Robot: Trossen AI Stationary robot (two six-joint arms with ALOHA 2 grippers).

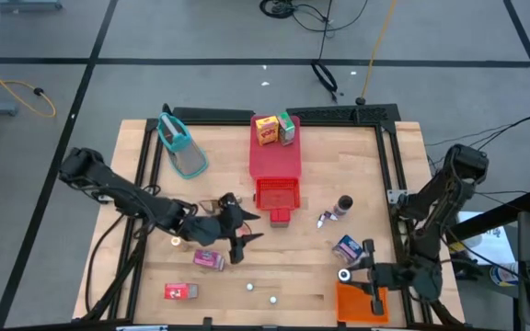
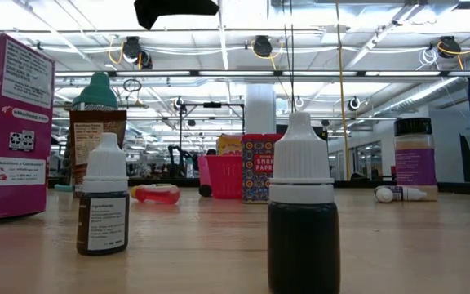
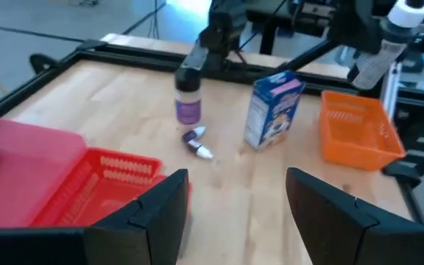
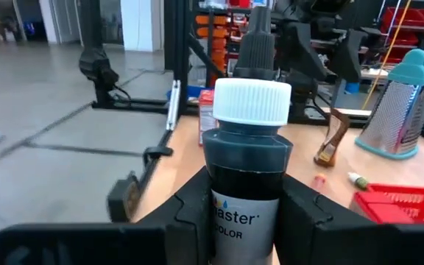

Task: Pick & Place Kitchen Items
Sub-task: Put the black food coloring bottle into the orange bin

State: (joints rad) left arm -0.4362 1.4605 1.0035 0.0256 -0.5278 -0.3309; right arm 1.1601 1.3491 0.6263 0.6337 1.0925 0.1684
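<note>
The left arm reaches across toward the middle, its end effector (image 1: 240, 241) with fingers spread and empty. The right arm folds back near its base, its end effector (image 1: 346, 273) clamped.

Right gripper (image 4: 245, 213) clamps white-capped dark bottle (image 4: 246, 158); grater (image 4: 402, 110) beyond.

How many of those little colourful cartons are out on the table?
5: yellow carton and green carton on the red tray; pink carton and red carton at left; blue carton near the orange bin. A small dark box may be another.
</note>
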